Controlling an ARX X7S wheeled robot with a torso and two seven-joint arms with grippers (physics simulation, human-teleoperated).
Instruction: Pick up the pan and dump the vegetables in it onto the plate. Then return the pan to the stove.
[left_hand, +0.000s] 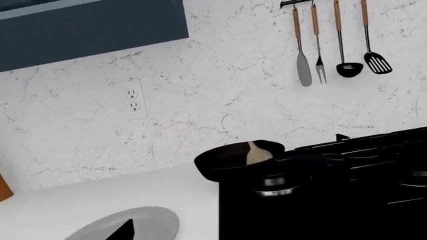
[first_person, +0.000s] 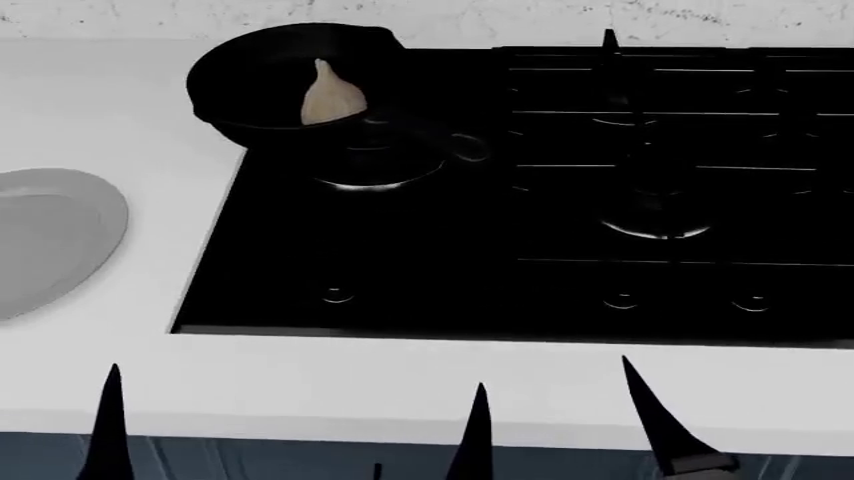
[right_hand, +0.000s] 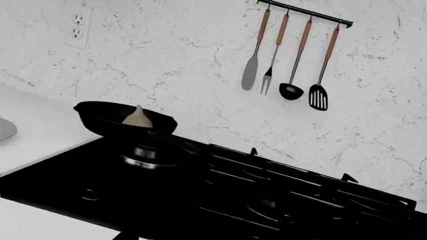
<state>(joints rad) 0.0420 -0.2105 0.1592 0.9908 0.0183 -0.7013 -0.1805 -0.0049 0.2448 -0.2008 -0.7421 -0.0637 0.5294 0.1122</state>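
Observation:
The black pan sits on the back left burner of the black stove, tilted a little on the grate. A beige garlic-like bulb lies inside it. The grey plate lies on the white counter left of the stove. My left gripper and right gripper are low at the counter's front edge, both open and empty, far from the pan. The left wrist view shows the pan, bulb and plate. The right wrist view shows the pan and bulb.
The white counter runs along the front of the stove and to its left. Several utensils hang on a rail on the marble wall behind the stove. A wall outlet and a blue cabinet are above the counter.

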